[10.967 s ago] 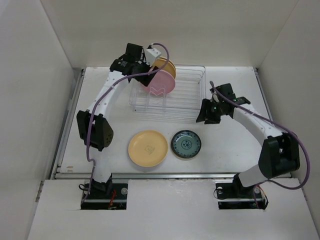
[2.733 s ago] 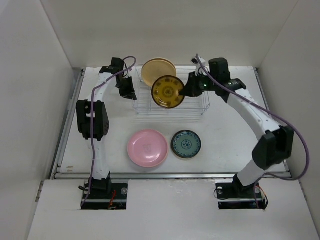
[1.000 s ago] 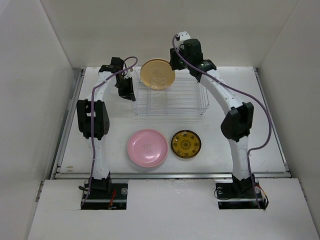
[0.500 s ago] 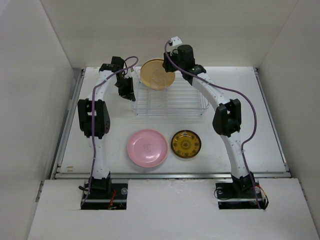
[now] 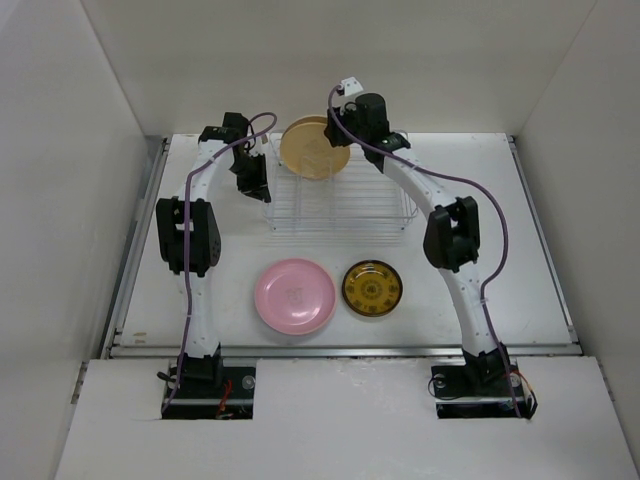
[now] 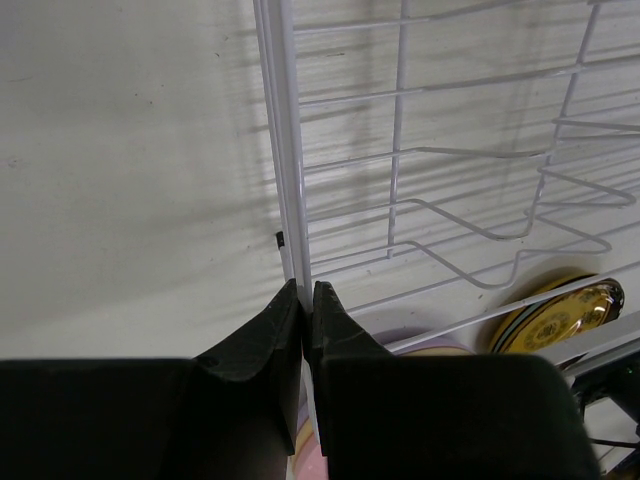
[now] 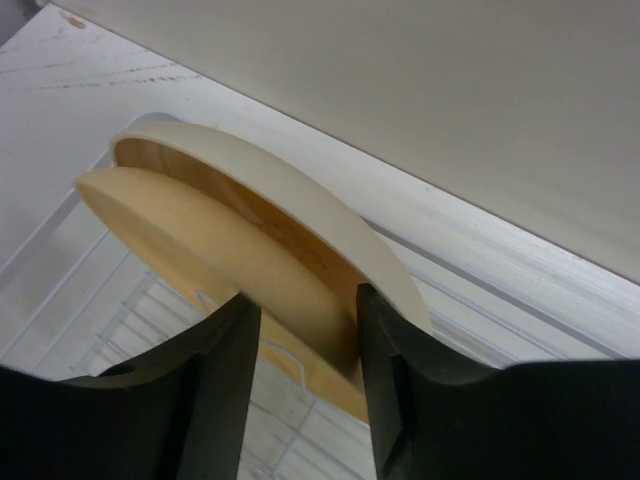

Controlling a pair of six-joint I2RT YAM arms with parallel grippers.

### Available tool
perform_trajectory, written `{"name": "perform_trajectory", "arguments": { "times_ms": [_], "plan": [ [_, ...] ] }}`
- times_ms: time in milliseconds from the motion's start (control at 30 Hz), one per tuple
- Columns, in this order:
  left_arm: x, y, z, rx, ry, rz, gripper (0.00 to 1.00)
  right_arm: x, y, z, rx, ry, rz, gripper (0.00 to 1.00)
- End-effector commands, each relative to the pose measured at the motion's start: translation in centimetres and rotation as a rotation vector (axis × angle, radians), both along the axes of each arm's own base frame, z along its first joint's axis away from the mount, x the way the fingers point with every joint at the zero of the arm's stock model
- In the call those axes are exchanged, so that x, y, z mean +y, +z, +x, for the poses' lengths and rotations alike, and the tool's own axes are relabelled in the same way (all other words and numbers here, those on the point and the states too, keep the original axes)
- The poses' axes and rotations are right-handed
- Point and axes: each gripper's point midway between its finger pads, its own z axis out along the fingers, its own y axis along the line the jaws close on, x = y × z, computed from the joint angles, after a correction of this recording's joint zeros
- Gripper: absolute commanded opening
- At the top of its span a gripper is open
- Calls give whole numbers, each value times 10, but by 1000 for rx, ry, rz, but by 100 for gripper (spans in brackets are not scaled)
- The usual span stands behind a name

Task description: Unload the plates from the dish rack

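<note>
Silver-white wire dish rack [image 5: 370, 205] is sitting toward the far side of the white table [image 5: 480, 220], and two large round plates are standing upright side by side at its far left end — a plain yellow-tan plate [image 7: 180, 225] in front, a plain cream plate [image 7: 300, 200] just behind it. Nearer the arm bases, a plain pink plate [image 5: 295, 296] is lying flat on the table, with a smaller amber-brown patterned plate [image 5: 372, 287] lying just beside it on its right. The right gripper [image 7: 303, 310] is reaching over the rack, its fingers spread and straddling the yellow-tan plate's rim, one finger going into the gap between the two plates; whether the pads are pressing on it cannot be told. The left gripper [image 6: 306, 292] is hanging at the rack's left edge — fingers pressed together, pinching the rim wire.
</note>
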Motion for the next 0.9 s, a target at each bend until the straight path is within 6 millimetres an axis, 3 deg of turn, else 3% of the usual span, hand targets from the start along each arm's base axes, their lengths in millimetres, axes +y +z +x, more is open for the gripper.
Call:
{"name": "perform_trajectory", "arguments": {
  "times_ms": [0,100,133,233,300,333,667,867],
  "plan": [
    [14,-26,-18,112,-12,74,0,14,-43,-9,101,49,-5,47],
    [15,-27,-18,111,-10,82,0,14,-47,-14,121,59,-10,35],
    [15,-27,-18,111,-10,82,0,14,-41,-15,118,56,0,16],
    [14,-26,-18,112,-12,74,0,4,-27,-18,103,13,-9,0],
    [14,-25,-20,116,-3,72,0,-1,-25,-22,100,8,-23,0],
    [14,-27,-20,116,-3,72,0,-4,-8,-27,75,11,-23,0],
    [7,-26,-19,129,74,57,0,-12,86,-57,-64,46,54,0],
    [11,-25,-12,113,91,82,0,-17,101,-81,-74,54,68,0]
  ]
}}
